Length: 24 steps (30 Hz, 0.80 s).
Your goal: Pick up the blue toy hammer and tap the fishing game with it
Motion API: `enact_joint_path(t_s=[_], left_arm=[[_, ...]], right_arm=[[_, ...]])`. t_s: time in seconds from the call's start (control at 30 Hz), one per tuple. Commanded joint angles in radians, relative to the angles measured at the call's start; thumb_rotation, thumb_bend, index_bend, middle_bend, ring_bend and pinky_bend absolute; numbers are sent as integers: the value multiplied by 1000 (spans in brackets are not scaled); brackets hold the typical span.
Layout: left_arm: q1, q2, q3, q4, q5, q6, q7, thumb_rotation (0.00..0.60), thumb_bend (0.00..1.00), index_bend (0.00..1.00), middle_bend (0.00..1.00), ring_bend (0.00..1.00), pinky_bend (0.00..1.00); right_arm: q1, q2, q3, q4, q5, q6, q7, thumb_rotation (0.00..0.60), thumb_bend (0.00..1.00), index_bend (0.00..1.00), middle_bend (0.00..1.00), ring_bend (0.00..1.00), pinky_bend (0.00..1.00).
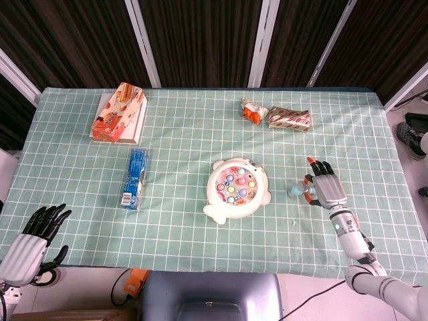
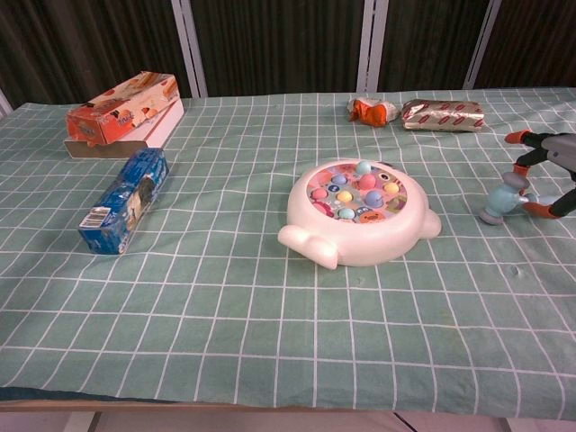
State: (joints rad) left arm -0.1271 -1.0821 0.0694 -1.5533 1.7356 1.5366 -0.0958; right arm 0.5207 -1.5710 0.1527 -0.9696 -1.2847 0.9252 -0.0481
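Observation:
The blue toy hammer (image 1: 295,192) lies on the green checked cloth just right of the fishing game (image 1: 235,188), its head (image 2: 502,200) pointing toward the game. My right hand (image 1: 326,190) hovers over the hammer's handle with its orange-tipped fingers (image 2: 517,137) spread on either side of it; it grips nothing. The handle is mostly hidden under that hand. The white round fishing game (image 2: 360,211) sits mid-table with coloured fish on top. My left hand (image 1: 33,241) hangs off the table's near left corner, fingers apart and holding nothing.
An orange box (image 1: 119,112) stands at the back left, with a blue packet (image 1: 136,178) in front of it. Two snack wrappers (image 1: 289,119) lie at the back right. A grey chair back (image 1: 210,297) sits below the table's front edge.

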Motion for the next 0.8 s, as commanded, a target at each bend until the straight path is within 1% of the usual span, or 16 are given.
enact_joint_path(t_s=[0.03, 0.67, 0.8], left_arm=[[0, 0, 0, 0, 0, 0, -1, 600, 409, 0, 0, 0, 0], [-1, 2, 1, 2, 4, 1, -8, 600, 408, 0, 0, 0, 0], [-1, 2, 2, 3, 5, 1, -8, 600, 408, 0, 0, 0, 0]], right_arm=[[1, -1, 0, 1, 3, -1, -1, 600, 520, 611, 0, 0, 117], [4, -11, -4, 9, 11, 0, -7, 600, 535, 630, 0, 0, 157], [6, -14, -4, 13, 12, 1, -10, 600, 540, 659, 8, 0, 174]])
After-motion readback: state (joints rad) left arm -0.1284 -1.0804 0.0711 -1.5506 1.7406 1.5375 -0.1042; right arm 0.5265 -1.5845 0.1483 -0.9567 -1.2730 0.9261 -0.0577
